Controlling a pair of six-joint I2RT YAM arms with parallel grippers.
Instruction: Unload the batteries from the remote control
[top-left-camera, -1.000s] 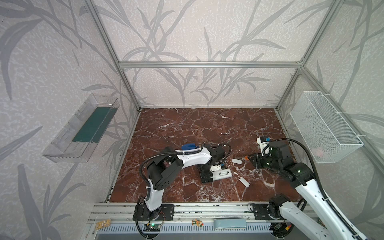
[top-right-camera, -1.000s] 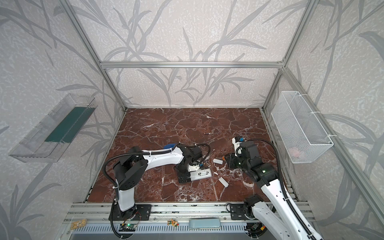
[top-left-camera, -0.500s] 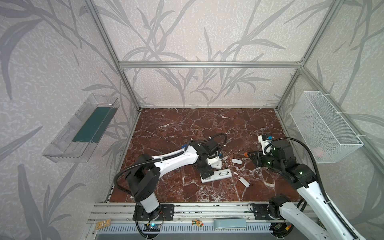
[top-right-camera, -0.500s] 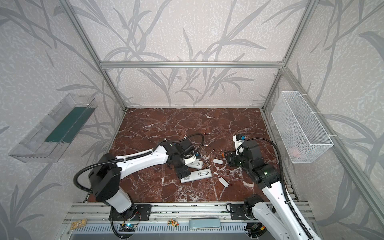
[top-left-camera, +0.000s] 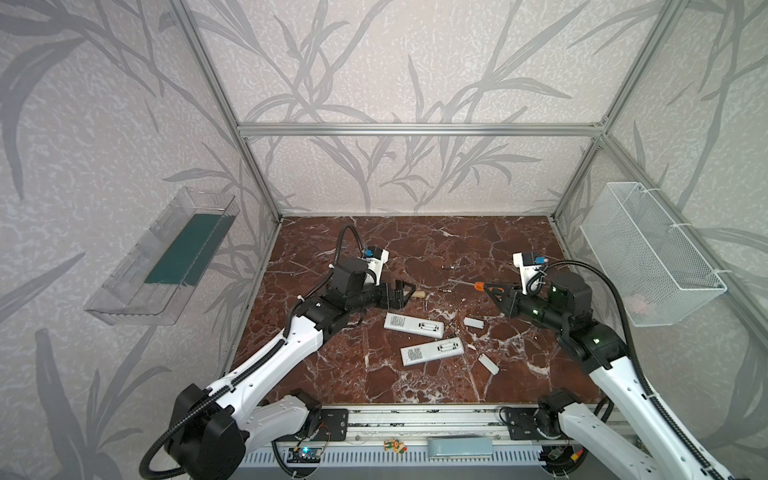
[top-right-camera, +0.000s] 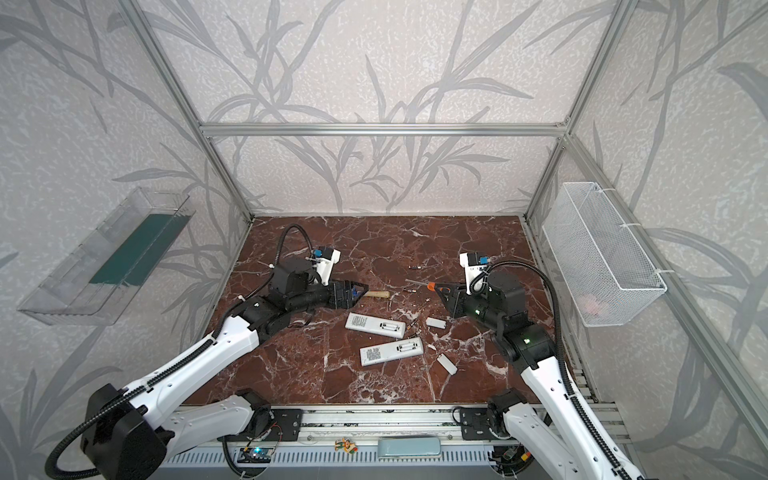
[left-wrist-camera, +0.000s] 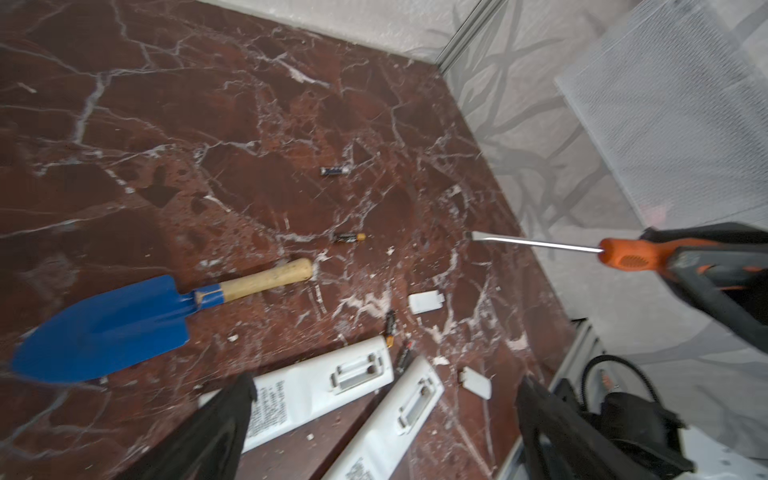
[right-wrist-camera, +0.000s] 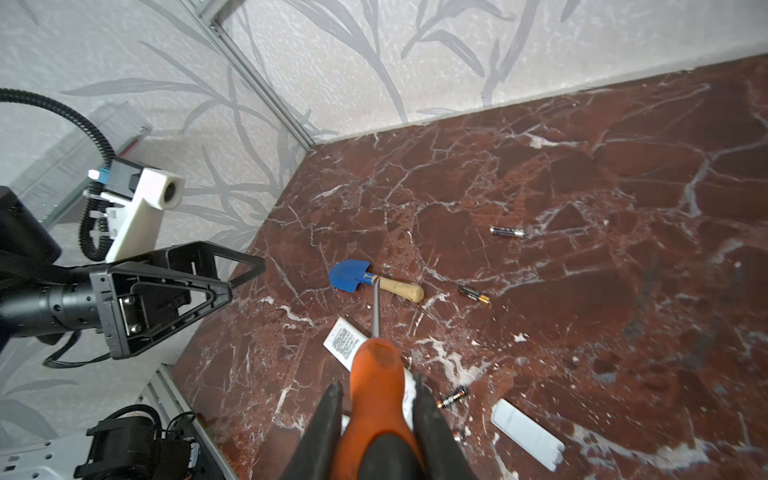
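Lying loose around the trowel (left-wrist-camera: 124, 320), four batteries (left-wrist-camera: 348, 237) are out of the two remotes (left-wrist-camera: 324, 382), whose bays stand open.

One battery lies just off the trowel's handle end and one well beyond it. Two lie on the trowel's remote side, at the remotes' ends; their labels are too blurred to read. The left gripper (right-wrist-camera: 243, 280) hangs near the trowel, spread wide and holding nothing. In both top views it hides the blade, so only the wooden handle shows. The right gripper (right-wrist-camera: 376, 399) is clamped on the screwdriver (left-wrist-camera: 631, 255), whose tip is well apart from the trowel. In the right wrist view the screwdriver's handle covers most of a remote. The left wrist view cuts off one remote's near end. Two covers (left-wrist-camera: 426, 301) lie past the remotes from the trowel.
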